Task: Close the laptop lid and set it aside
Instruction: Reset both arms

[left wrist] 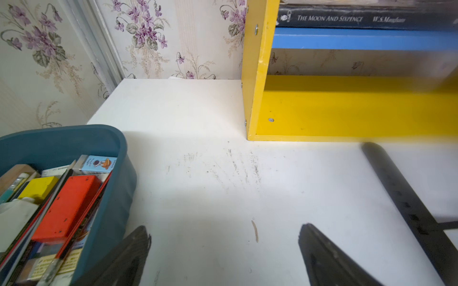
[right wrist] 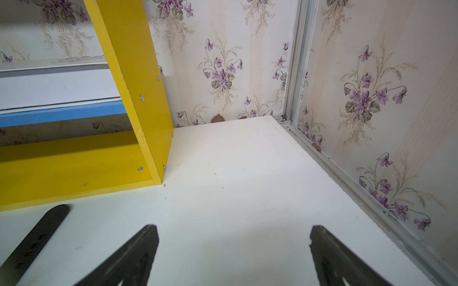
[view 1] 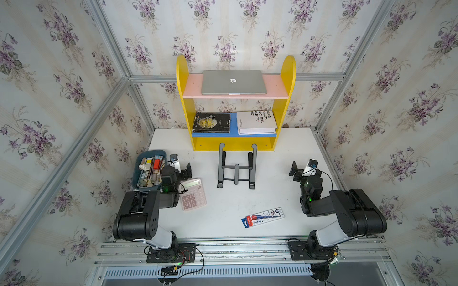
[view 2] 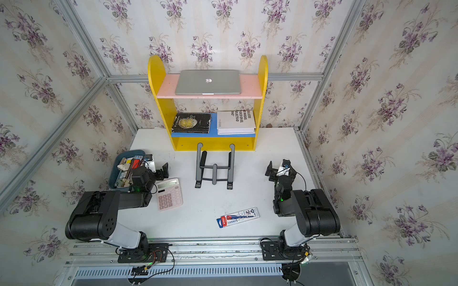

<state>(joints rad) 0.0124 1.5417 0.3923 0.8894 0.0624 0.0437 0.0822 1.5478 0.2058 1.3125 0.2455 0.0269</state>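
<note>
Silver laptop point(view 1: 233, 81) lies shut on the pink top shelf point(view 1: 193, 86), well ahead of and above both grippers. Left gripper point(left wrist: 225, 229) and right gripper point(right wrist: 233, 227) stand wide, empty. Task judged done; retire clear of the folding stand point(view 1: 236, 168).

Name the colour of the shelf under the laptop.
The shelf is pink, clearest in a top view.

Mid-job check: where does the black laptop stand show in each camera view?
In a top view: black stand near picture centre, just in front of the yellow shelf unit.
In a top view: black stand near centre, before the yellow shelf unit.
Left wrist: one arm of the black stand, near the shelf unit's base.
Right wrist: one arm of it, before that base.
Shared landmark: the yellow shelf unit.
</note>
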